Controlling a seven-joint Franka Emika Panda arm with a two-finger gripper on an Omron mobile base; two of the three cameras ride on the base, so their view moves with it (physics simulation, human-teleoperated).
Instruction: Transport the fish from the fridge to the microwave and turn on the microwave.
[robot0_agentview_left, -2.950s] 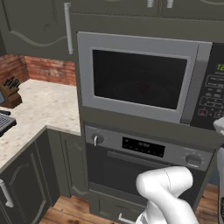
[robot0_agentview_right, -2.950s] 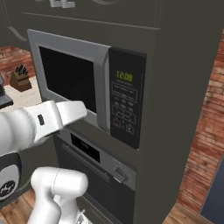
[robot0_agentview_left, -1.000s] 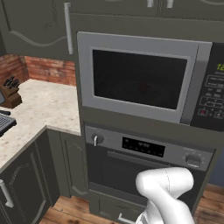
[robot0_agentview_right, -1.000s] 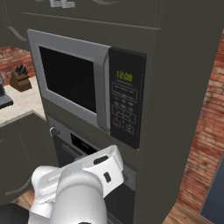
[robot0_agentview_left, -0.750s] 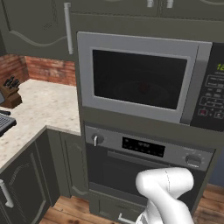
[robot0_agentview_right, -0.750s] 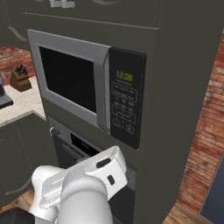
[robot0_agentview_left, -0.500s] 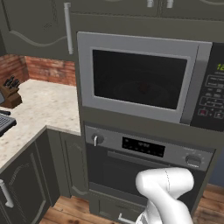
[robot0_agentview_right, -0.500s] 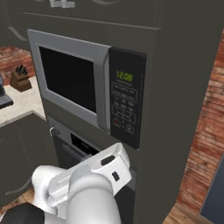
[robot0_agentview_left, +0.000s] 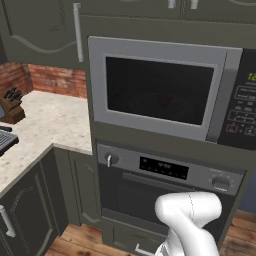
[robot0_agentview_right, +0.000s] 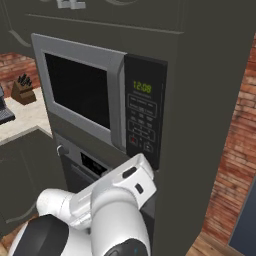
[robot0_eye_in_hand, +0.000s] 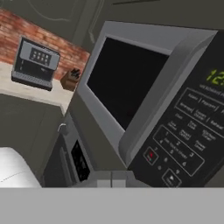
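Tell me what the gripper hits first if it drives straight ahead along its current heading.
Most likely the microwave: the shut gripper looks up at its lower front, near where the door edge meets the black button panel. Depth is hard to judge, so the exact contact spot is uncertain.

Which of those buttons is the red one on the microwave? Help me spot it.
Find the microwave in the dark cabinet wall, above the oven. Right of its door is a black button panel with green digits. The red button sits low on the panel's left; its neighbours are black with white outlines.

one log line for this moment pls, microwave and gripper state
microwave: door closed, clock lit | gripper: fingers shut, nothing held, below button panel | oven: closed
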